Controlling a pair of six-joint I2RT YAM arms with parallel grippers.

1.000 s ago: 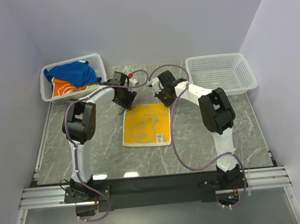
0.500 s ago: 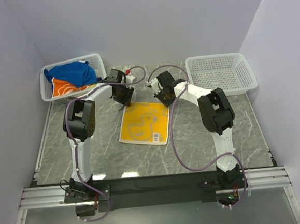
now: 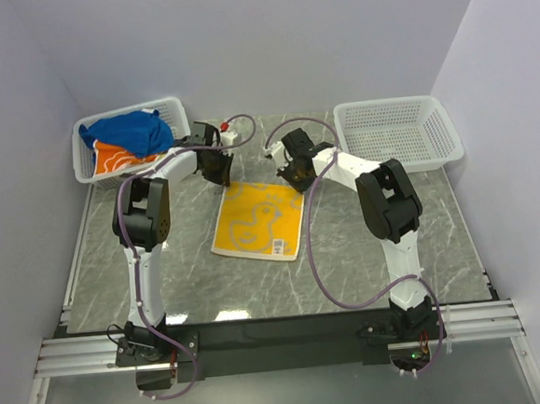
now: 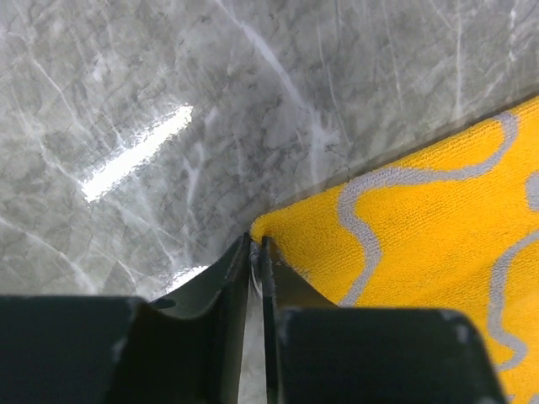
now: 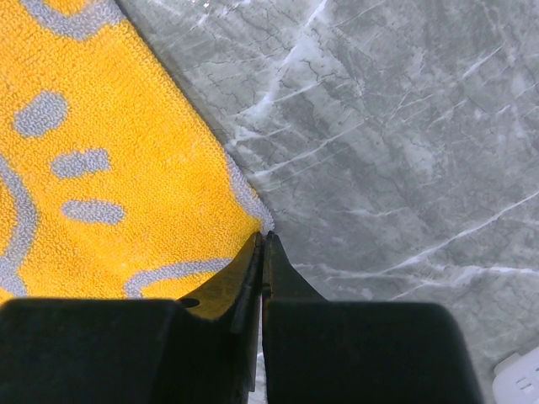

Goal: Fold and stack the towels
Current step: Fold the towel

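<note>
Lying flat, yellow towel (image 3: 255,219), pale grey swirls, looped terry pile

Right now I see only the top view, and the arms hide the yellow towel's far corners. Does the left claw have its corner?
Observer: Yes. In the left wrist view the left claw stands nearly closed, and a corner of the yellow towel runs in between its tips.
Operator: And the right claw?
Observer: Shut, with the other far corner pinched at its very tip.
Operator: Any bunching there?
Observer: None shows. Near both corners the towel lies flat on the table.
</note>
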